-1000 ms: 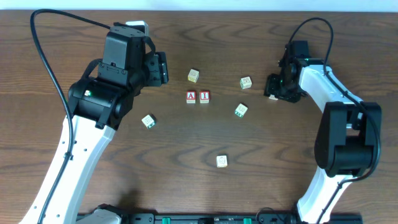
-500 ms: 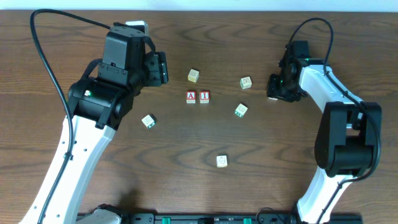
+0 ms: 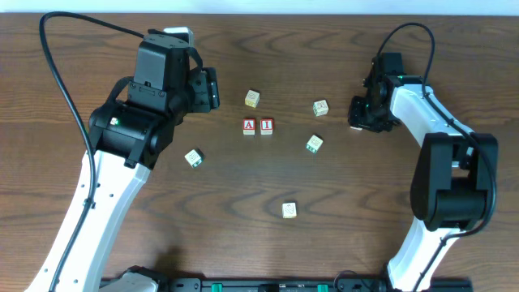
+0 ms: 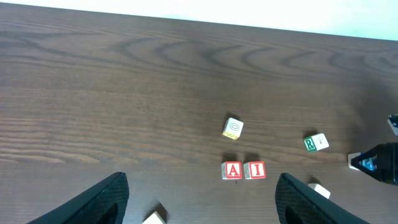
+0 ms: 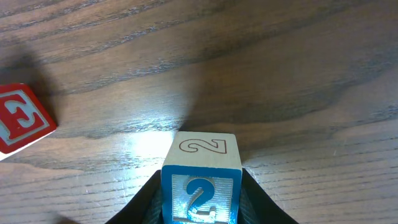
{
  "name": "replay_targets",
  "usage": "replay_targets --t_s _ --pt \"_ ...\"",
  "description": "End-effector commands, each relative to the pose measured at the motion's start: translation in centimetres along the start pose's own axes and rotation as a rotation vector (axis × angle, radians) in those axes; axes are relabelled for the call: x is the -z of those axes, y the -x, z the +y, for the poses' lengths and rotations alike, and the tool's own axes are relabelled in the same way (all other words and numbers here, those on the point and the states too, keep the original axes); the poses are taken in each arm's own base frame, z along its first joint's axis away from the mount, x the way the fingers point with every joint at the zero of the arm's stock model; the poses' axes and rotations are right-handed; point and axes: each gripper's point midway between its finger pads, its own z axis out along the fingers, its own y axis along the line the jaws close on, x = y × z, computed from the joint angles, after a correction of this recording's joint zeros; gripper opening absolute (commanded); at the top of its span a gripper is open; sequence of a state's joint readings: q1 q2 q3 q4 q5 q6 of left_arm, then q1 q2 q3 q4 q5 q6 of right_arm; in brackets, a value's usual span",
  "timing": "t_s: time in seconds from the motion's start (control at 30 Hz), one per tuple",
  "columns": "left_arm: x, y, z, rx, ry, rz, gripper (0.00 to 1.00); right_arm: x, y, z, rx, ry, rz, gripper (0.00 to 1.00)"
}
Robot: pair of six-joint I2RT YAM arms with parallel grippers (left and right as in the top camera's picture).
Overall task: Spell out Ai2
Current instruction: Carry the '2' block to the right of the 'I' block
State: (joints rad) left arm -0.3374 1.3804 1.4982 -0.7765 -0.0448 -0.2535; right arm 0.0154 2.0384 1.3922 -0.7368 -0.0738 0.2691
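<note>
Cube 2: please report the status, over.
Left gripper open, empty. Right gripper shut on 2 cube. A cube, I cube side by side. Green-marked cube near path.

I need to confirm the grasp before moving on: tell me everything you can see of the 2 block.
The 2 block is a small pale wooden cube. One face has a blue border and a blue 2; the adjoining face shows an outlined 2. It sits square between the right pincer's dark fingers, which press its two sides. Whether it touches the table is unclear.

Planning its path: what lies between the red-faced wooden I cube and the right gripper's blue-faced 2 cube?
Overhead: bare table, flanked by two small pale wooden cubes.
</note>
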Motion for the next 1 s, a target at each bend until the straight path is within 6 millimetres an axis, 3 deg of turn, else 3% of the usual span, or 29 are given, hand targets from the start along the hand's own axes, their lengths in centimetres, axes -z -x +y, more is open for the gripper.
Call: replay_targets --t_s 0.0,0.13,0.33,0.43,0.73,0.97 --pt "-0.2 0.2 0.4 -0.012 0.021 -0.004 0.77 0.0 0.4 0.0 0.011 -0.016 -0.006 0.18" --pt "-0.2 0.3 0.9 -0.020 0.046 -0.013 0.77 1.5 0.9 0.9 0.033 -0.015 0.002 0.01" --pt "-0.2 0.3 2.5 -0.016 0.092 -0.007 0.77 7.4 2.8 7.2 0.168 0.020 -0.048 0.01" --pt "-0.2 0.0 3.9 -0.007 0.120 0.016 0.77 8.9 2.3 10.7 0.202 0.047 -0.073 0.01" --pt "-1.3 -1.6 6.9 0.052 0.110 0.085 0.77 7.2 -3.1 17.9 0.310 0.075 -0.041 0.02" --pt "-2.6 -3.2 7.0 0.059 0.093 0.120 0.77 4.5 -4.9 17.9 0.268 0.036 -0.042 0.01"
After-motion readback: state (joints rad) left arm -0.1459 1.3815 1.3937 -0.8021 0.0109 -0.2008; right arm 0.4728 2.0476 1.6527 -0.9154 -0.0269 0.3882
